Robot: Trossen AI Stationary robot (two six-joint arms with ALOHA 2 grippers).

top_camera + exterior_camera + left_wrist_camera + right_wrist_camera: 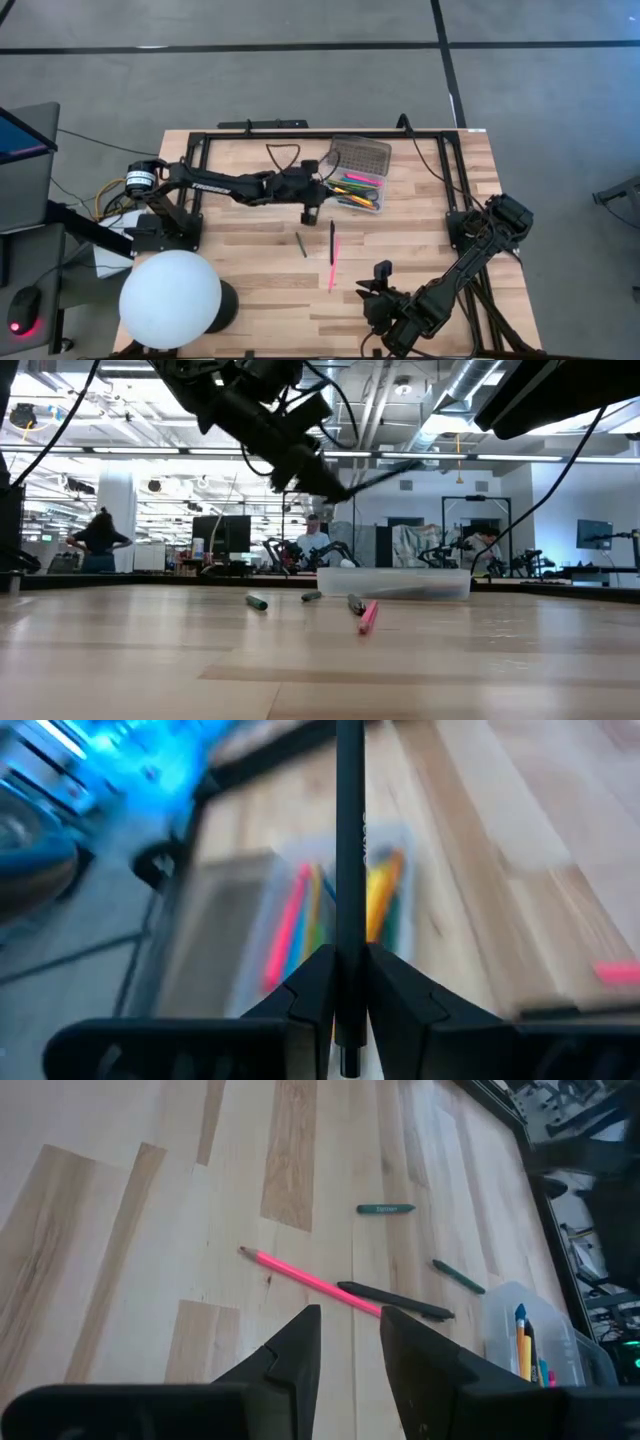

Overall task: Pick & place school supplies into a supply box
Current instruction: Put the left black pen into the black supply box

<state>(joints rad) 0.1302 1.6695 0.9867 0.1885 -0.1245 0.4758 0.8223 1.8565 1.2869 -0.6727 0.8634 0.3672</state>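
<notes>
Here the left claw (348, 995) pinches a black pen (349, 840) above the supply box (300, 910).

Grey floor (300, 80) crossed by dark seams around a pale wood table (250, 290). Beyond, open ceiling with ducts (470, 390) and strip lights (130, 452), monitors (222, 535), people (100, 540) at benches.

**Wood, plastic and matt black**

We see a table (400, 270) of pale butcher-block wood, smooth with a soft sheen. The supply box (360, 182) looks like translucent plastic, its lid (360, 155) finely dotted. The pink pencil (305, 1279) appears glossy; the black pen (349, 840) and the gripper fingers (290, 1355) look like matt black plastic.
</notes>
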